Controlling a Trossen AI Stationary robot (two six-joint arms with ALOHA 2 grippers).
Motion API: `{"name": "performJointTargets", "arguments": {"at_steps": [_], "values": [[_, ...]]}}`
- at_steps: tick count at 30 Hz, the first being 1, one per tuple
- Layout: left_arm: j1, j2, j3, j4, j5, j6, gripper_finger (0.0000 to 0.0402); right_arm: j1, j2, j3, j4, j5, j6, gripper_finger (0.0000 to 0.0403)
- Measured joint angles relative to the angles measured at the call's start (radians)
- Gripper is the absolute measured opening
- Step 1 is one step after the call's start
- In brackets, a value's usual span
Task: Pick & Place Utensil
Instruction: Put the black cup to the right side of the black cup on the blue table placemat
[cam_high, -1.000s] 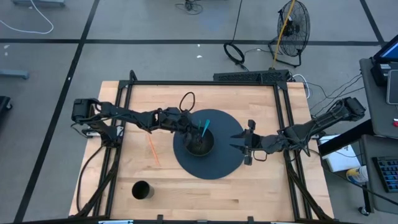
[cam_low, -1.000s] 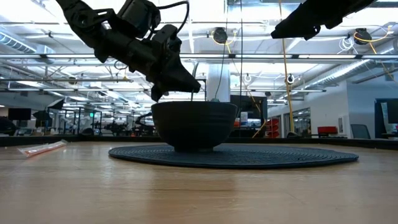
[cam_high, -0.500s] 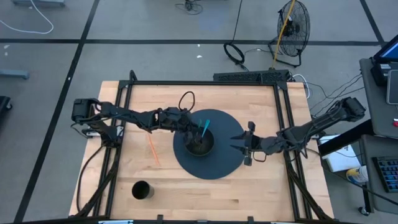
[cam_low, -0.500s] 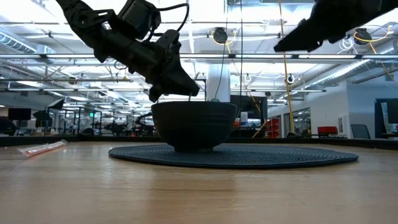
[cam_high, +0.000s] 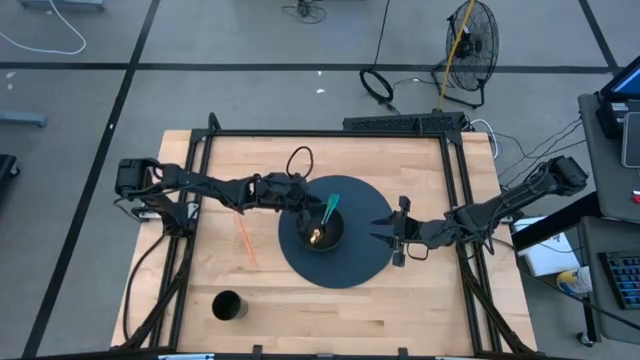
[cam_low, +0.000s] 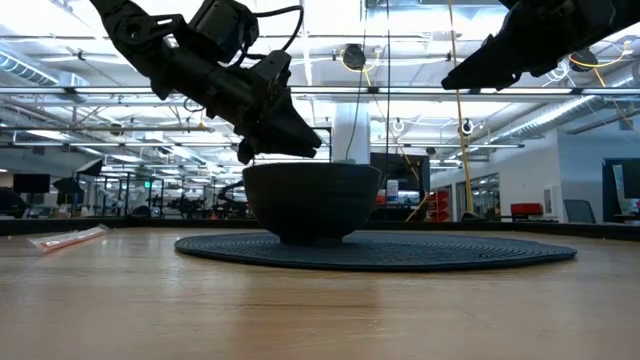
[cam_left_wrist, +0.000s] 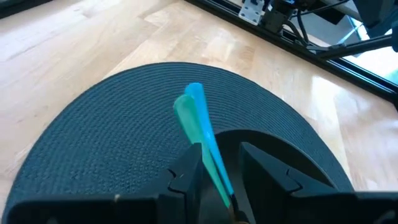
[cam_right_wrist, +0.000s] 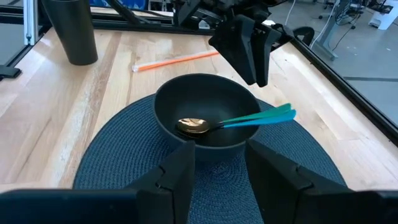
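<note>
Presently the spoon lies in the dark bowl, its gold head at the bottom and its teal handle propped over the rim, the bowl standing on the round woven mat mid-table. The left gripper hangs just above the bowl's rim, its fingers spread a little and clear of the handle, which lies below their tips. The right gripper hovers over the mat's edge near the bowl, fingers parted, holding nothing.
</note>
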Motion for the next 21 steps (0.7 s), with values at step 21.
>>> {"name": "performJointTargets", "arguments": {"at_steps": [21], "values": [[-0.045, -0.385, 0.001, -0.123, 0.14, 0.347, 0.0118, 0.0, 0.0, 0.0, 0.001, -0.006, -0.034, 0.0132]]}}
